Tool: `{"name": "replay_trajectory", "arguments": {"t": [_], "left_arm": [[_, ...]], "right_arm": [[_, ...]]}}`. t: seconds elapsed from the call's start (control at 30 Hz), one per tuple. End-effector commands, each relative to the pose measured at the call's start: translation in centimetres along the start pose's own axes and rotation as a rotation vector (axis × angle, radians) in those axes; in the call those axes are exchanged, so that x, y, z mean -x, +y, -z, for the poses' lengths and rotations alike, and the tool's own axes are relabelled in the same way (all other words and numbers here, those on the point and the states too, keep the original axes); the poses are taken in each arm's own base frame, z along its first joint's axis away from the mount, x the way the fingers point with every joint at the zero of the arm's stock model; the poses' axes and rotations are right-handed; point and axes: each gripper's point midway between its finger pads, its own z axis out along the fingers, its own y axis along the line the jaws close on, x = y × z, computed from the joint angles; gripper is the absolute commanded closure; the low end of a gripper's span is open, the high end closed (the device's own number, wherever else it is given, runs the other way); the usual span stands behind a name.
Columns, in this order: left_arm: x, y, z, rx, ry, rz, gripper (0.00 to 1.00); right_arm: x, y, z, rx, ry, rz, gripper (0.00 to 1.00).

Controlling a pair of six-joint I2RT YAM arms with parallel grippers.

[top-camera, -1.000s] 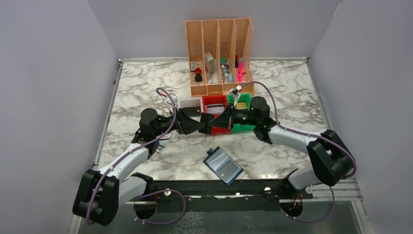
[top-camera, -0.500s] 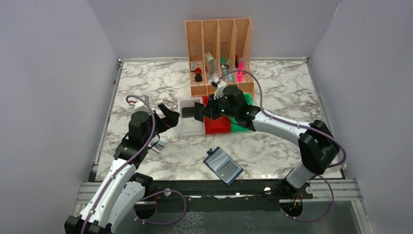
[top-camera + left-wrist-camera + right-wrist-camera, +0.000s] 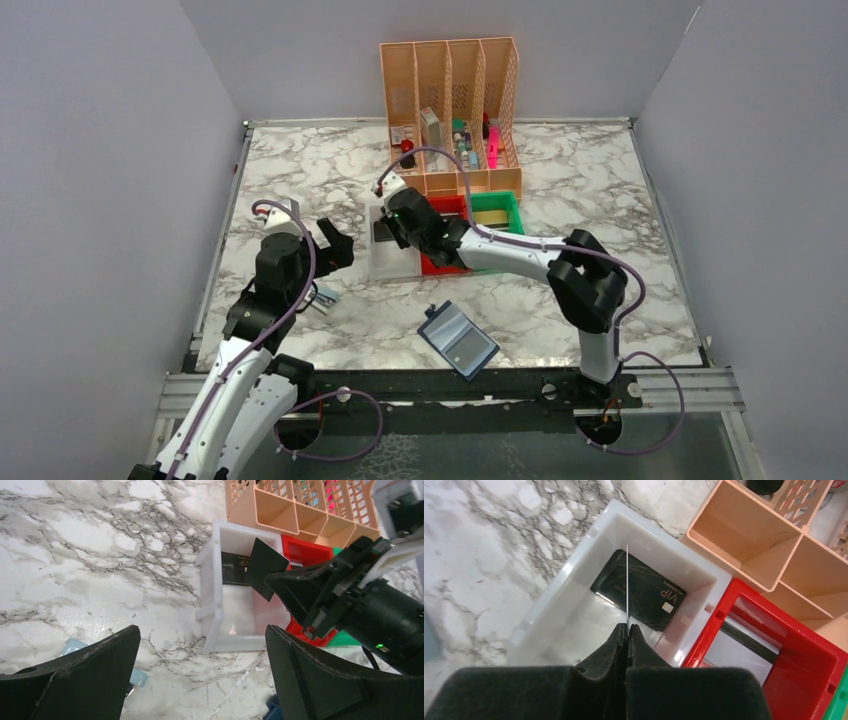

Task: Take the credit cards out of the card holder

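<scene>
My right gripper is shut on a black credit card, seen edge-on in the right wrist view. It holds the card upright over the white bin. The held card also shows in the left wrist view. Another black credit card marked VIP lies flat in that bin. A silver-grey card lies in the red bin. The navy card holder lies open near the table's front edge. My left gripper is open and empty, left of the white bin.
A green bin stands to the right of the red bin. The tall orange file rack stands right behind the bins. A small light-blue object lies by my left arm.
The two grippers were together in front of the red bin. My left gripper has drawn back to the left, open. My right gripper has swung left with the card to over the white bin.
</scene>
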Motion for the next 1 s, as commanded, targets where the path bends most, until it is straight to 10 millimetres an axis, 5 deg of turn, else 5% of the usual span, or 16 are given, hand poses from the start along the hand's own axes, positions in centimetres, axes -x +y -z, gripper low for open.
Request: {"name": "replay_trajectory", "arguments": {"t": [0.0,0.7,0.97], "left_arm": [[0.3,0.9,0.3,0.039,-0.013,-0.048,0.01],[2.2,1.3,1.5,0.055,-0.101,-0.053,0.01],[2.8,1.6,2.1,0.059,-0.138,-0.044,0.01]], "right_arm": [[-0.4,-2.3,-1.6,-0.190,0.020,0.183,0.99],[-1.9,-3.0,-5.7,-0.285,0.051,0.470,0.96],[-2.9,-3.0,-6.4,-0.275,0.079,0.523,0.83]]}}
